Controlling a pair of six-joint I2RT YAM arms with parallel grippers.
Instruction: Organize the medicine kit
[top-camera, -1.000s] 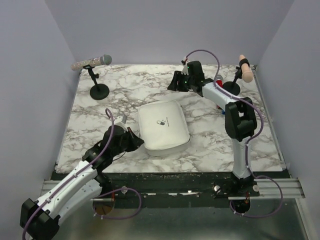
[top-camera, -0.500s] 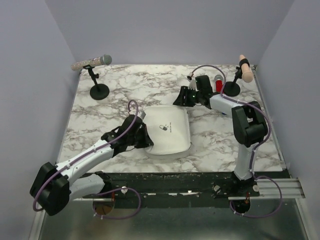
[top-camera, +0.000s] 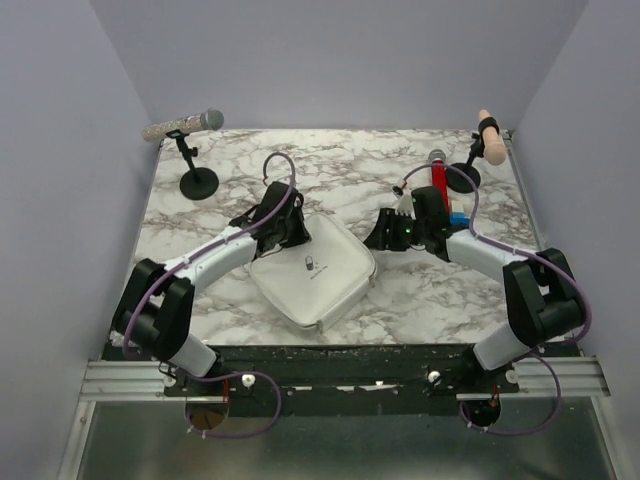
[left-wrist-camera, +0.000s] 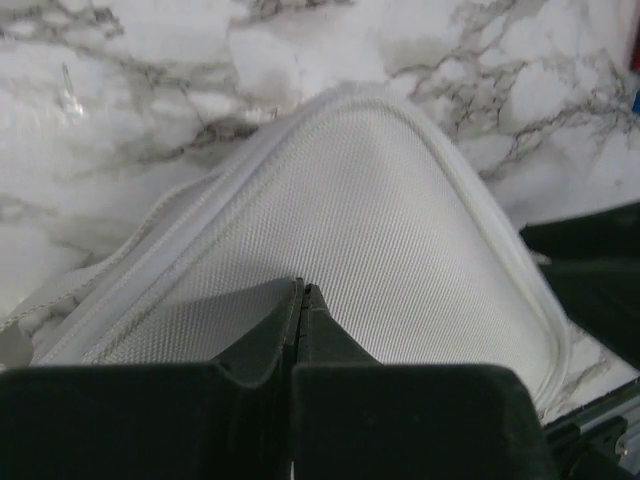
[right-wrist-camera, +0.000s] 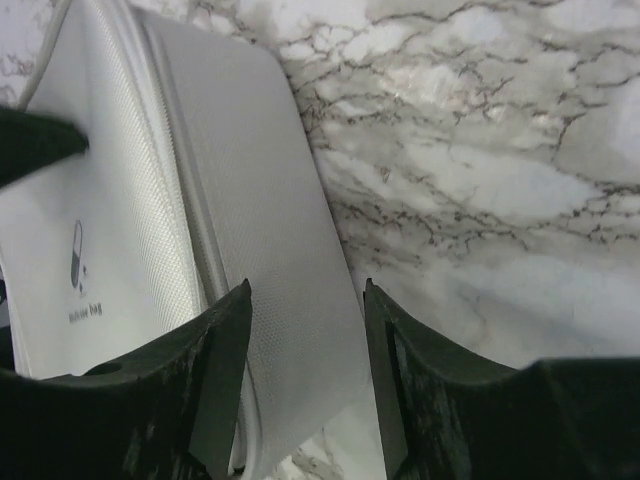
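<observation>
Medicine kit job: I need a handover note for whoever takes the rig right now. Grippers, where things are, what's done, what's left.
Left gripper: shut, nothing seen between the fingers, tips at the far-left part of the lid; contact unclear.
Right gripper: open, low at the kit's right edge, holding nothing.
Medicine kit: mid-table, turned at an angle, lid down.
Red cylinder: outside the kit, far right, behind the right arm.
Done: nothing visible.
Left: probably open the lid and sort the contents.
</observation>
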